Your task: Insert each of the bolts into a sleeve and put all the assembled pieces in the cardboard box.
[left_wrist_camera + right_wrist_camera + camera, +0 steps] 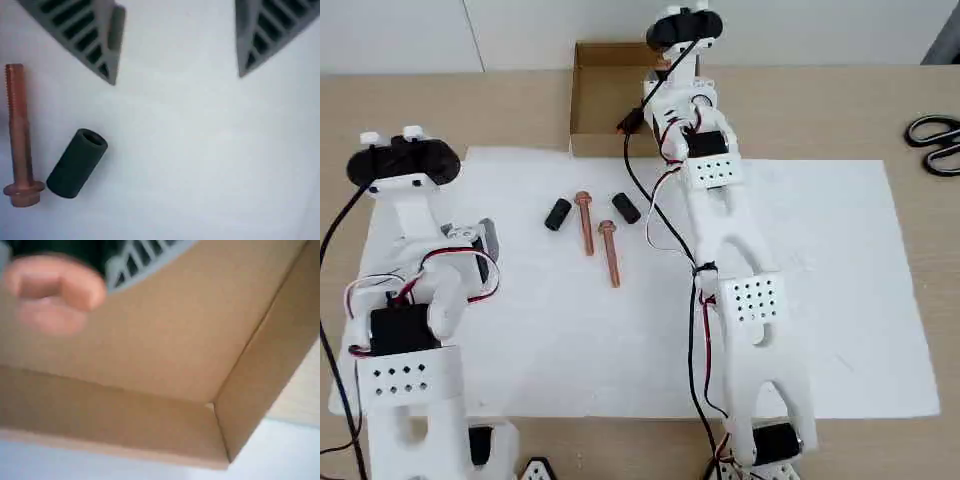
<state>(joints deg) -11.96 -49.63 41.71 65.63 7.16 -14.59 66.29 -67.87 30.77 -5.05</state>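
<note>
My right gripper (85, 265) pinches a sleeved bolt (50, 290) over the box (150, 350), apparently to drop it. My left gripper (177, 75) hangs spread, with a sleeve (77, 164) and bolt (20, 130) at its 2 o'clock.

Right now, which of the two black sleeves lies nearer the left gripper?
The sleeve left of the copper bolt in the high view, toward the left gripper; the other sleeve lies on that bolt's far side.

High camera is overlooking the worktop (840, 110); left wrist's is closely sharing a sleeve (76, 164) beside its claw (177, 76); right's is facing into the cardboard box (150, 365).
</note>
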